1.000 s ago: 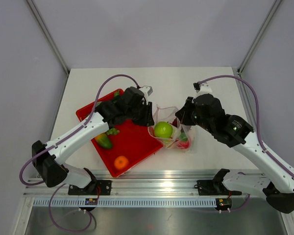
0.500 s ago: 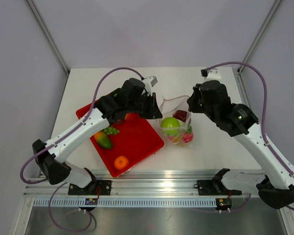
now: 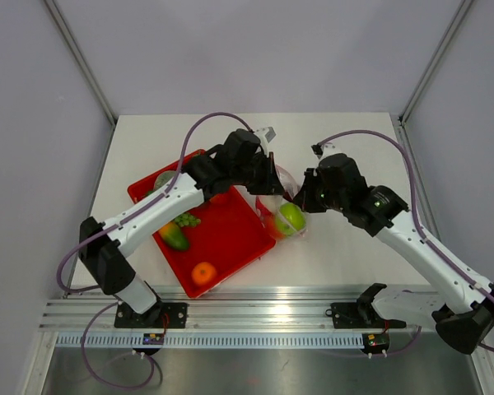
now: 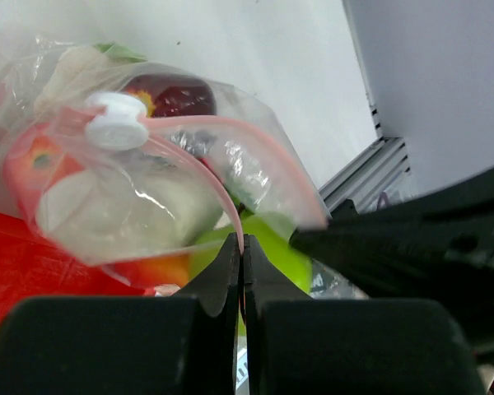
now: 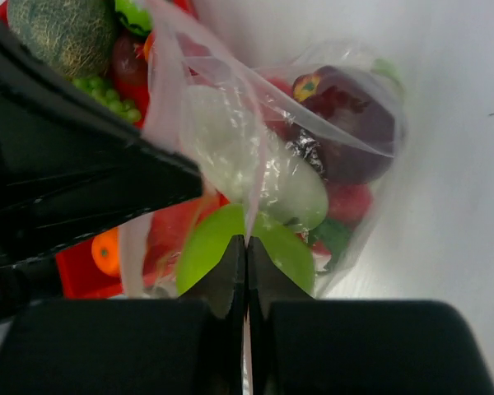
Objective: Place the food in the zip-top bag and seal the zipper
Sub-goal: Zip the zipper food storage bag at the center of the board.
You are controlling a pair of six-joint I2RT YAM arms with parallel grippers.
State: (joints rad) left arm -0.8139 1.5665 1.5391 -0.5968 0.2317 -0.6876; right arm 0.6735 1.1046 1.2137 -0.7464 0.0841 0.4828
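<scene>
We find the tray (image 3: 230, 239) left of the table's (image 3: 346, 140) middle, a mandarin (image 3: 202, 272) at its near corner, grapes (image 3: 186, 220) near its centre. Just right of it is the bag (image 3: 278, 185), an apple (image 3: 292, 216) inside.

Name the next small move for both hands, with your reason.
Probably ease the hands apart: the left hand and right hand are shut on the mouth of the zip-top bag, and the zipper between them bows open, so stretching should straighten it.

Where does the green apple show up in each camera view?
Top external: green apple at centre, inside the zip-top bag, right of the red tray.
Left wrist: bottom centre, behind the left gripper.
Right wrist: lower centre, behind the right gripper.
Shared landmark: the red tray.
</scene>
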